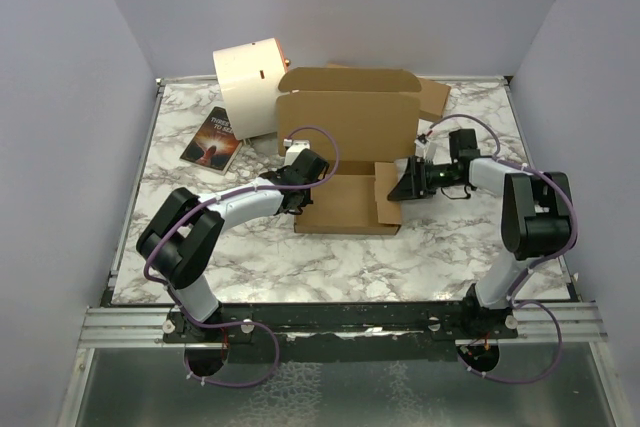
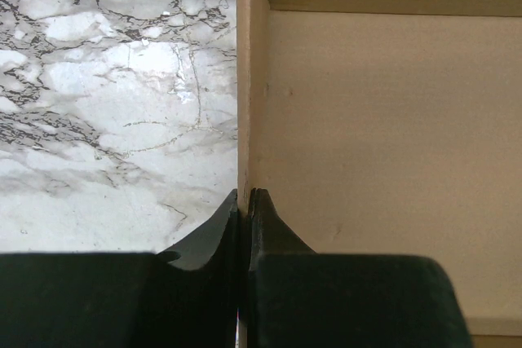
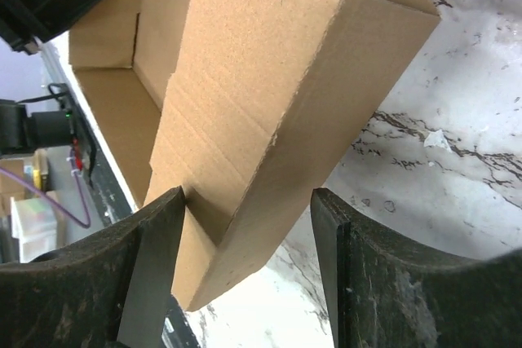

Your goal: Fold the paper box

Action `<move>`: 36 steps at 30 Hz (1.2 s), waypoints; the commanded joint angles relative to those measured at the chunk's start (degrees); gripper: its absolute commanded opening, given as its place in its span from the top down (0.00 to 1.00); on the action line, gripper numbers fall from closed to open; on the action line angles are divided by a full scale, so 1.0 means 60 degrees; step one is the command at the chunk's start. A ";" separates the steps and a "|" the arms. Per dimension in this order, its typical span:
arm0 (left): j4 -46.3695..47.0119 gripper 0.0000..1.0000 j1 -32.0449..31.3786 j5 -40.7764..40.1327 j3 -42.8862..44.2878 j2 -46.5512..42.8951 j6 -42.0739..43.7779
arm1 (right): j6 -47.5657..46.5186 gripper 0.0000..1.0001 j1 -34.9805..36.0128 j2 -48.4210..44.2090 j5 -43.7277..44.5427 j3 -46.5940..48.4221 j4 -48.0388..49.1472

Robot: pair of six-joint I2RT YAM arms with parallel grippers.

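Top external view: the paper box (image 1: 345,209) lies at the middle of the marble table (image 1: 300,272), between the two arms, with its base flat on the tabletop.
Done so far: the tall lid panel (image 1: 348,112) stands upright at the far side. The left wall (image 2: 251,79) is raised on edge. The right side flap (image 3: 269,95) is bent up into a hollow, double-walled strip.
Left to do, as I judge it: the side walls do not look locked into the base, the front looks low and open, and the lid is not closed or tucked. That puts the fold roughly at its middle stage.
Left gripper (image 1: 300,172): clenched on the top edge of the left wall. Its wrist view shows the thin cardboard edge running in between the closed fingers (image 2: 269,234).
Right gripper (image 1: 400,185): its fingers (image 3: 155,258) straddle the right side flap without clamping it. One finger meets the cardboard, and the other stands off with tabletop showing in the gap.
Material: plain brown corrugated card, matte, with crisp die-cut edges, scored crease lines and notched corners.
Table surface: glossy white marble pattern with grey veins.
Surroundings: a cream cylindrical drum (image 1: 250,87) sits behind the box on the left, and a dark book (image 1: 212,137) lies just beside it.
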 commanded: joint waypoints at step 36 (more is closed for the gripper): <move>0.0610 0.56 -0.0312 0.1271 -0.0242 -0.0820 -0.0622 | -0.1278 0.94 0.1886 -0.0751 0.6266 0.0909 -0.0150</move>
